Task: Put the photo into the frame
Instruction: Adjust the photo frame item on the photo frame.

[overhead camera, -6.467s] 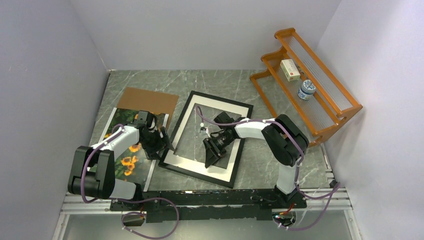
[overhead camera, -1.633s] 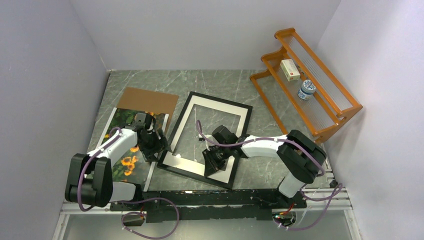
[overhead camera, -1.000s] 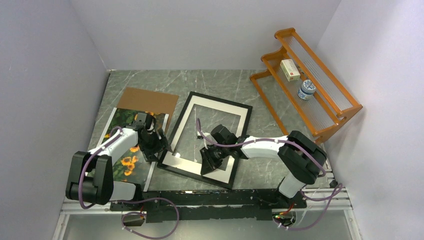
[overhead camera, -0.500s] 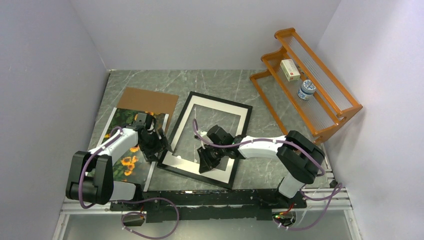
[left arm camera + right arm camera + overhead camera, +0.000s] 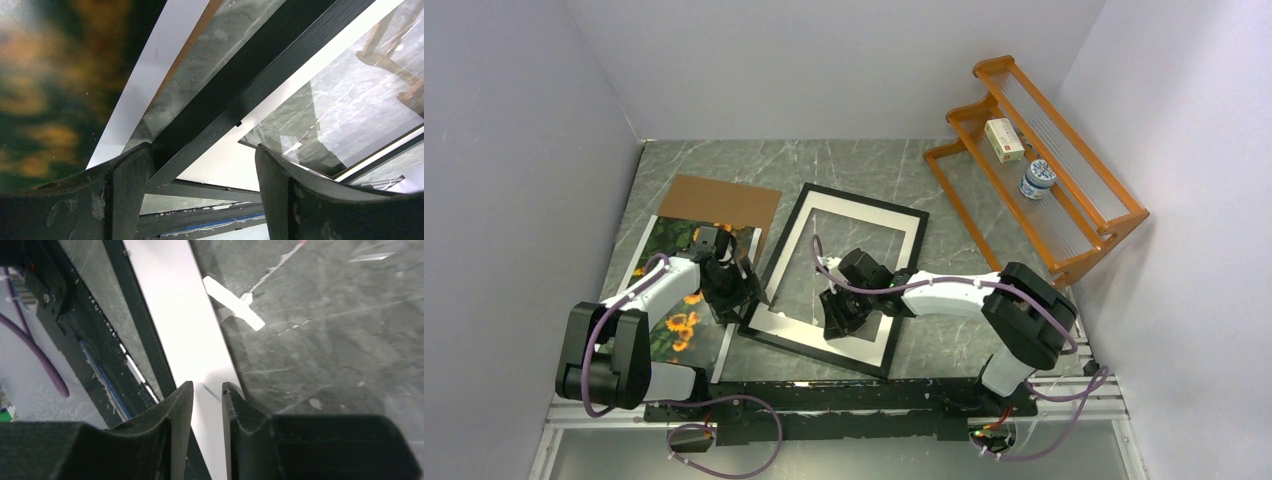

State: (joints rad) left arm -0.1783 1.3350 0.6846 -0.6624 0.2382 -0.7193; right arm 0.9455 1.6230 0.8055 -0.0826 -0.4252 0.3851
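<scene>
— Over the frame's [image 5: 240, 95] near side, what has changed?
— Right gripper [image 5: 206, 387] has slid left along the white mat border [image 5: 175, 315]. Its jaws have narrowed slightly and grip nothing visible. Judgement: loading has not begun.
— Status of the parts?
— Frame lies flat, with marble showing through the pane. Photo [image 5: 676, 328], sunflowers on dark green, lies outside, just left of it. Left gripper [image 5: 202, 150] gapes wide astride the frame's left rail.

A grey marbled table [image 5: 864, 165] carries the black frame [image 5: 869, 197], sunflower photo [image 5: 674, 240], brown board [image 5: 724, 203] and orange rack [image 5: 1064, 220].
</scene>
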